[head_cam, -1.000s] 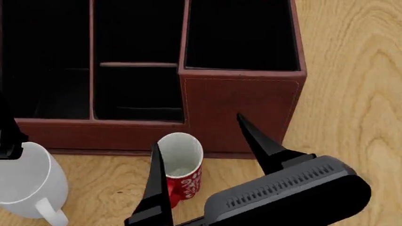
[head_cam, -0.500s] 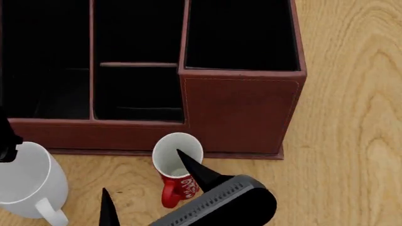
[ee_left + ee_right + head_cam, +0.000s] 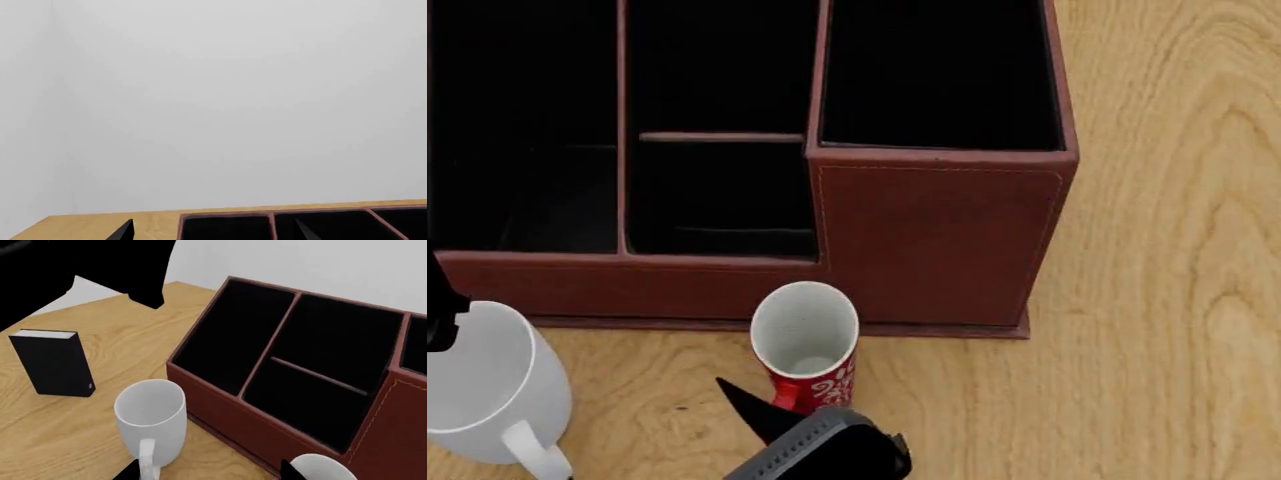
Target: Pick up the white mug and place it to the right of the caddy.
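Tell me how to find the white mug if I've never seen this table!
Look for the big red-brown caddy with black compartments. In front of its lower side stands the white mug, between a small black book and a red mug. It is plain glossy white and wider than the red swirly one.

A bare simulated tabletop scene was shown, not a furnished room: a light wooden table (image 3: 1174,250) was set against blank white walls (image 3: 233,100). An office or desk setting was hinted at by a compartmented leather-look caddy (image 3: 373,415), a black book (image 3: 53,362) and two mugs.
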Robot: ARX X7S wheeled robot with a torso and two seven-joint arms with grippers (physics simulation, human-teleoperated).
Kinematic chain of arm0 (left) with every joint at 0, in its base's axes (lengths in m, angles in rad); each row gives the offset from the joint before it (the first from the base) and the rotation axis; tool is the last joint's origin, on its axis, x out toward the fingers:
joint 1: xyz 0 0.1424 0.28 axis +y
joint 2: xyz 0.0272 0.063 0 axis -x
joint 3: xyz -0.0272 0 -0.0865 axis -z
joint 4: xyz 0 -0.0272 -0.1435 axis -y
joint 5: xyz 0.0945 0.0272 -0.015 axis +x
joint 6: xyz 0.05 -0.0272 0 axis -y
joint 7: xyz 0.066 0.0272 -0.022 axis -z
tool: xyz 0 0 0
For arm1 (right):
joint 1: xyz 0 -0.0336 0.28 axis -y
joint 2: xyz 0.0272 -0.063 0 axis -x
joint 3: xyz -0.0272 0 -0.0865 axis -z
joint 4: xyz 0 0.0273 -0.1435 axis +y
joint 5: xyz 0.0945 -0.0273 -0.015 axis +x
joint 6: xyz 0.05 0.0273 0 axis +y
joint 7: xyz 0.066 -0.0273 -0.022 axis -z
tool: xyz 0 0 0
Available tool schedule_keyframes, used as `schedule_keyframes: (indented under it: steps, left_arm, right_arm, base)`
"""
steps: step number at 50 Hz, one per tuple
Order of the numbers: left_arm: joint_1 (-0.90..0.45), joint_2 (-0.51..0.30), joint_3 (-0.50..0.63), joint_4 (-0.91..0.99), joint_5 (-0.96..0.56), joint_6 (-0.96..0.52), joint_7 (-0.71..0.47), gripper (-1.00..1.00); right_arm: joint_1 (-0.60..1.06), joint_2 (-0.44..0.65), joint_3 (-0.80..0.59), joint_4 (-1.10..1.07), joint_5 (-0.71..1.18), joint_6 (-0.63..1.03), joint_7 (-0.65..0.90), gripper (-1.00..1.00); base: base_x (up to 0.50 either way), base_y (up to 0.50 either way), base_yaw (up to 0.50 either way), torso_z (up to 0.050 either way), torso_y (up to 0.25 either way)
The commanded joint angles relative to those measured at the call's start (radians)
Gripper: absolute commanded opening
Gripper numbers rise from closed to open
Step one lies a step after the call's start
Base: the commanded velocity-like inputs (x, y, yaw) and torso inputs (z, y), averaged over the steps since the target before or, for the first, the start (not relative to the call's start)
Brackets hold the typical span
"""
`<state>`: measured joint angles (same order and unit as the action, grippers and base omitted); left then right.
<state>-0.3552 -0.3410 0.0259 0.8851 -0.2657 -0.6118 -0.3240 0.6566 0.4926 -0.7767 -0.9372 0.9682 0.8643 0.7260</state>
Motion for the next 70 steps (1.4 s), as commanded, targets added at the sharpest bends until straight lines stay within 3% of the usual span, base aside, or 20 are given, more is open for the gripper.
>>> schedule_keyframes:
  steps: [1, 27, 70]
  left_arm:
    - [0.002, -0.005, 0.002, 0.003, -0.002, -0.001, -0.007, 1.0]
    - [0.008, -0.013, 0.008, -0.006, -0.005, 0.01, -0.018, 1.0]
    - [0.016, -0.028, 0.02, -0.03, -0.008, 0.034, -0.028, 1.0]
  right_arm:
    - [-0.002, -0.03, -0.055, 0.035, -0.034, -0.011, -0.043, 1.0]
    - [0.025, -0.115, -0.141, 0.12, -0.066, -0.019, -0.107, 1.0]
    - [0.052, -0.179, -0.165, 0.367, -0.122, -0.108, -0.229, 1.0]
  base:
    - [0.0, 0.0, 0.0, 0.0, 0.0]
    - [0.0, 0.0, 0.0, 0.0, 0.0]
    - [0.0, 0.0, 0.0, 0.0, 0.0]
